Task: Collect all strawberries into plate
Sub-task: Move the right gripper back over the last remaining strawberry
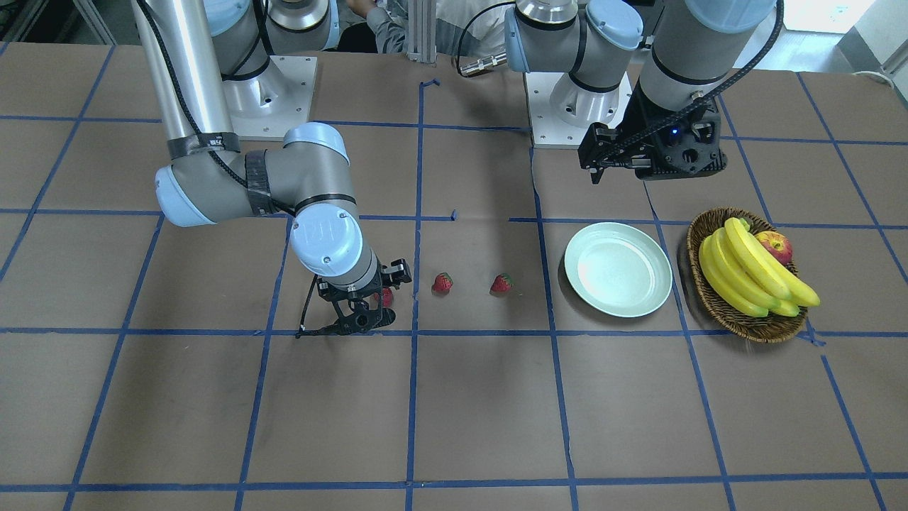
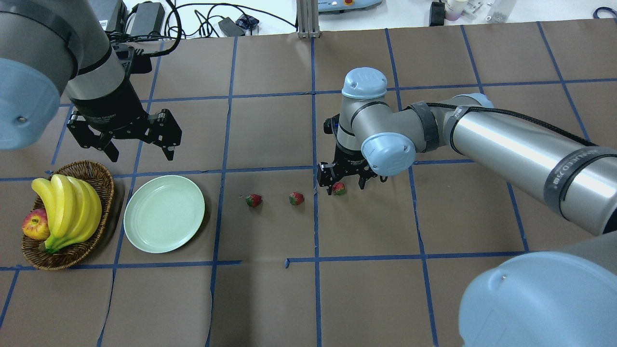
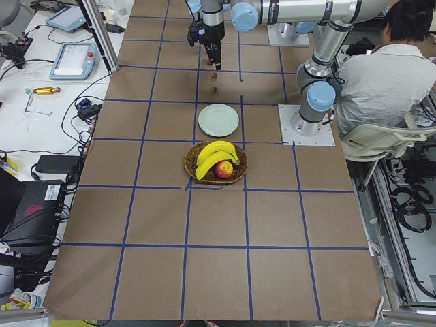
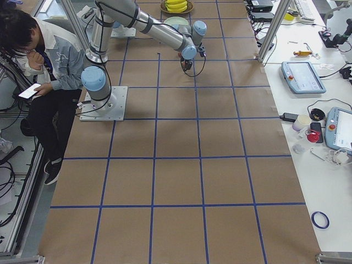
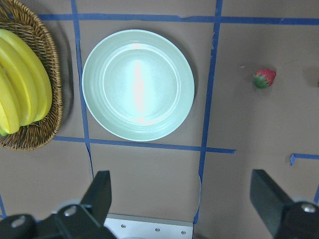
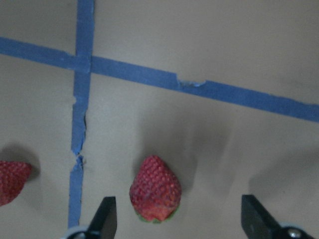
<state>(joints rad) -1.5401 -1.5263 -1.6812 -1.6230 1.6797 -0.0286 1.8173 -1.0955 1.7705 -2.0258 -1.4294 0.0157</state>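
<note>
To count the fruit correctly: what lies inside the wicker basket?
A bunch of yellow bananas and a red-yellow apple lie in the basket. The bananas cover most of its bottom, so anything beneath them cannot be seen.

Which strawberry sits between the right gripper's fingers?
The strawberry farthest from the plate: it lies between the fingers of the open right gripper, while the other two sit clear of it.

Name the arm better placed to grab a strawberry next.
Right. The right claw, open, straddles the strawberry farthest from the plate, low at the table. The left claw hangs open near the plate, away from every berry.
</note>
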